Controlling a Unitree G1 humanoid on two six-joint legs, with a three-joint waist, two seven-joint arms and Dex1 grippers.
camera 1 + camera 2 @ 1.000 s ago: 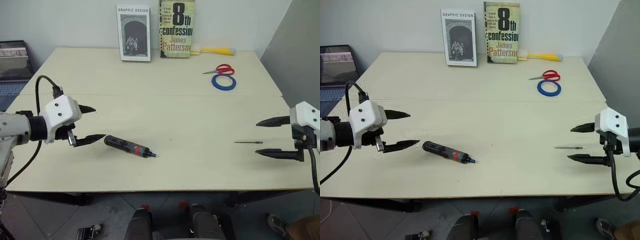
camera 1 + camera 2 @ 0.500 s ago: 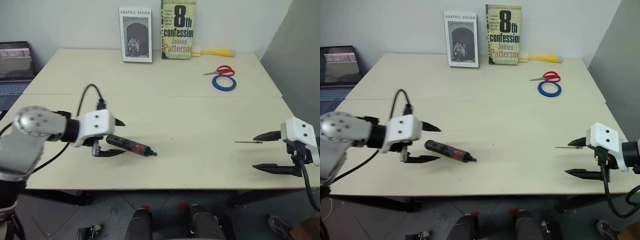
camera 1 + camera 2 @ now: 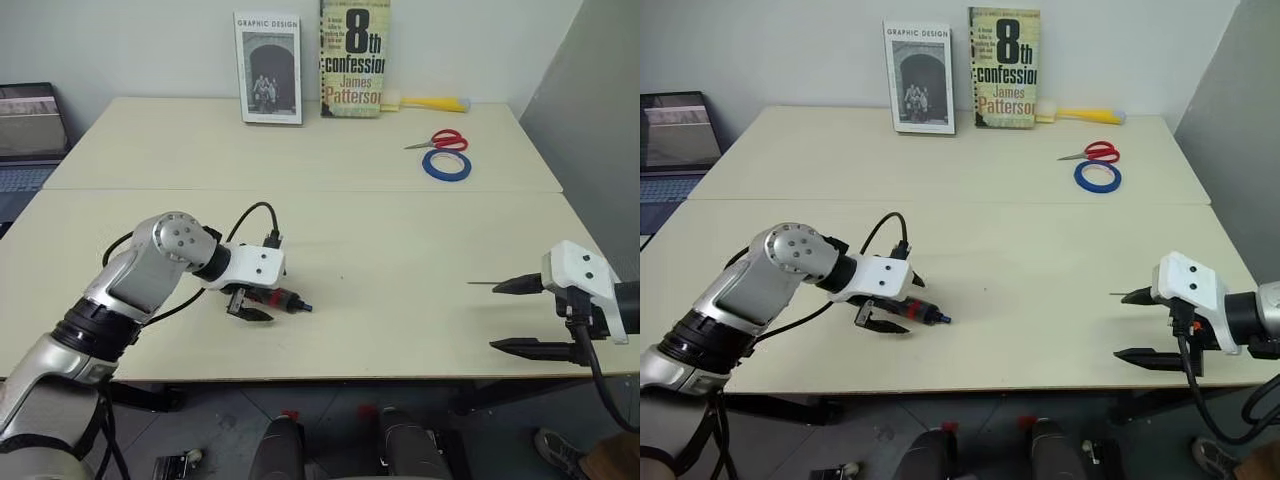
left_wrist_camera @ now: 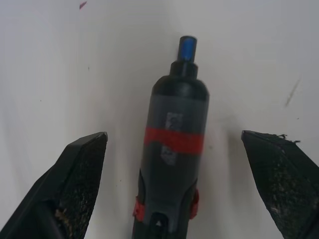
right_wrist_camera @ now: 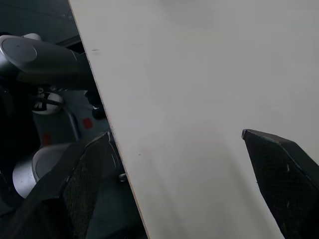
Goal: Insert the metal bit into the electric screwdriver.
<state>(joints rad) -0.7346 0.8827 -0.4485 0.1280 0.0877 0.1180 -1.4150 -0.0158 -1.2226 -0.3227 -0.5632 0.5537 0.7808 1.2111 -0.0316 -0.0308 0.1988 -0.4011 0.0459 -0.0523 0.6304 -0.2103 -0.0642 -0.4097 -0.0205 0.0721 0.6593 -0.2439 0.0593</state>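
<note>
Our left tool (image 4: pixel 174 149) is wide open, straddling the slim black pen-shaped electric screwdriver w/ red band (image 4: pixel 172 164), near the pale worktop's (image 3: pixel 400 230) front edge. Right tool (image 3: pixel 520 315), open and empty, is by the thin dark metal bit (image 3: pixel 482 283). Risk: round body rolls as fingers close.

Matt pale wood-look table (image 3: pixel 400 240), glossy black plastic screwdriver (image 4: pixel 172 164) (rough, scuffed black fingers (image 4: pixel 75 184))

Left claw (image 3: pixel 255 302) angled down, fingers spread wide; right claw (image 3: pixel 512 316) likewise agape, low at right.
</note>
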